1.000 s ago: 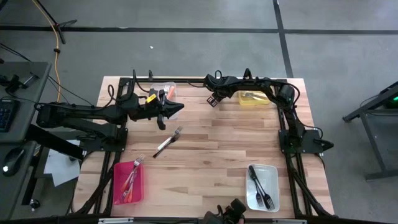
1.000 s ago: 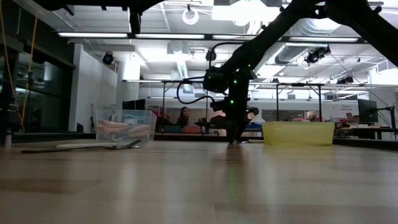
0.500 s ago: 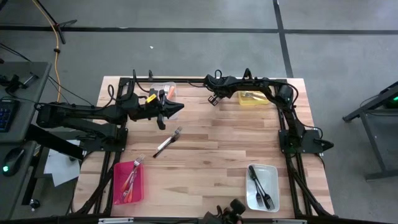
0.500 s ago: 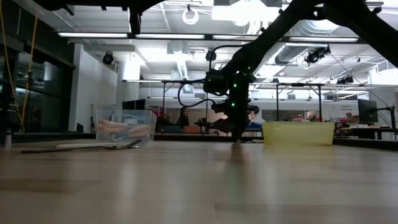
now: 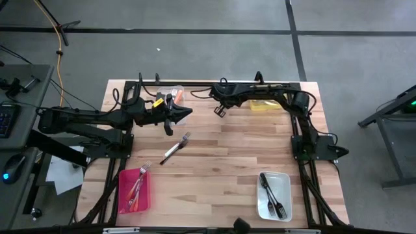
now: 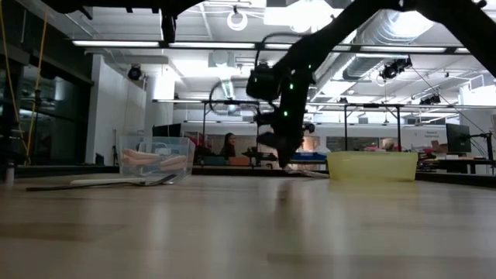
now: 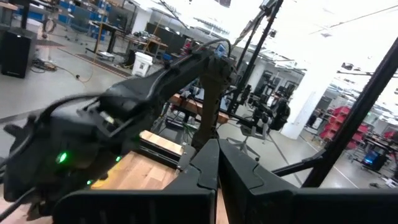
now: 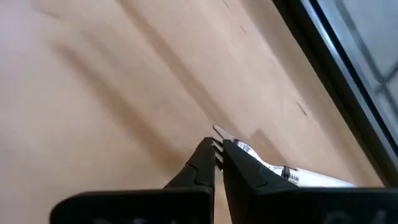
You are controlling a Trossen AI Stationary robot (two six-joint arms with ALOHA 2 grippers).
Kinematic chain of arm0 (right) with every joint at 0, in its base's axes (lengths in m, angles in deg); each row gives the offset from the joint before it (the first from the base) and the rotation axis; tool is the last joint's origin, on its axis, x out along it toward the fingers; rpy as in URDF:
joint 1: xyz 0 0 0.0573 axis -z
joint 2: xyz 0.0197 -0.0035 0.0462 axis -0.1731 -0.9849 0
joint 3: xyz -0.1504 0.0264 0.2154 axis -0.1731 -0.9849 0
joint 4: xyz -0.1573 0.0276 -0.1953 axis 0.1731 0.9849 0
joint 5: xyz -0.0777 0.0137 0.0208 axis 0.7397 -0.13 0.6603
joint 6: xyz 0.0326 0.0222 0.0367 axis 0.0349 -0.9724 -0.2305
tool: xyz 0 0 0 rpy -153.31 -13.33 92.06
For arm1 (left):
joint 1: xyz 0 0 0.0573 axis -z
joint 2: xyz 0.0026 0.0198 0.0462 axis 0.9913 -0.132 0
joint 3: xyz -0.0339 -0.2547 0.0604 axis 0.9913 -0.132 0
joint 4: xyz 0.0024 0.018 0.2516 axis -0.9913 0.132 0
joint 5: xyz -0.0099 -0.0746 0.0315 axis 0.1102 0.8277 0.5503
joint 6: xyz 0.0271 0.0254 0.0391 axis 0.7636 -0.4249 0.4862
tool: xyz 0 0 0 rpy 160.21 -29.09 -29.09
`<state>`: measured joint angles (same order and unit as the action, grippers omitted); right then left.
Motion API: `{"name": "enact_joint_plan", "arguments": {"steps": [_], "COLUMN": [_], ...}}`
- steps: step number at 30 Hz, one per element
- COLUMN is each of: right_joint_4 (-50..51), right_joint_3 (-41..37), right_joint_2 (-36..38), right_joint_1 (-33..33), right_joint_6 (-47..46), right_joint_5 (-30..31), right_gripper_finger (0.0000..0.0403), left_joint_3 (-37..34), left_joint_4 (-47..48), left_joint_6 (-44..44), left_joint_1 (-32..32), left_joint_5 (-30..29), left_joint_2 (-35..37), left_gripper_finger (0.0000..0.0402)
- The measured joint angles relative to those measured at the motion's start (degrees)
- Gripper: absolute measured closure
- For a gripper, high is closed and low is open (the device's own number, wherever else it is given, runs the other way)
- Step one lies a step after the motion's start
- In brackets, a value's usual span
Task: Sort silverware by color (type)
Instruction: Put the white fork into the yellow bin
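A fork with a white handle (image 8: 311, 178) is in my right gripper (image 8: 217, 155), which is shut on it. That gripper (image 5: 220, 109) is over the table's far middle, left of the yellow bin (image 5: 263, 103). My left gripper (image 5: 188, 112) hovers shut on nothing beside the clear bin (image 5: 170, 95), which holds orange-handled pieces. A dark-handled fork (image 5: 175, 148) lies flat on the table's middle. Red-handled forks lie in the pink bin (image 5: 123, 195) and dark forks in the white bin (image 5: 286, 195). My right gripper pinches the fork between its two fingers at the tines (image 8: 233, 148). The tines (image 8: 217, 132) stick out past the fingertips. The fingers slant down from above and lie across the fork. Its white handle trails off to one side; I cannot tell whether the handle's end touches the table.
The four bins stand near the table's corners, with bare wood between them. The arms' black frames run along the left, right and far edges. In the low view, people and desks show in the room beyond the table.
My right gripper has gone toward the table's near edge, away from the yellow bin, and has risen a little off the tabletop.
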<state>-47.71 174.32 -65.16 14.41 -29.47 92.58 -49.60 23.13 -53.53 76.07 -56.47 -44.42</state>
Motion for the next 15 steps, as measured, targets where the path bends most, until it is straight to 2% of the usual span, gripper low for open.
{"name": "enact_joint_plan", "arguments": {"steps": [7, 15], "right_joint_4": [0.2, 2.3], "right_joint_3": [0.0, 0.0], "right_joint_2": [7.7, 21.1], "right_joint_1": [-2.7, -3.2], "right_joint_6": [1.5, 1.7], "right_joint_5": [-4.3, -11.0], "right_gripper_finger": [0.0401, 0.0401], "left_joint_3": [0.0, 0.0], "left_joint_4": [0.0, 0.0], "left_joint_6": [0.0, 0.0], "left_joint_1": [0.0, 0.0], "left_joint_5": [2.1, 2.0], "left_joint_2": [0.0, 0.0], "left_gripper_finger": [0.0402, 0.0402]}}
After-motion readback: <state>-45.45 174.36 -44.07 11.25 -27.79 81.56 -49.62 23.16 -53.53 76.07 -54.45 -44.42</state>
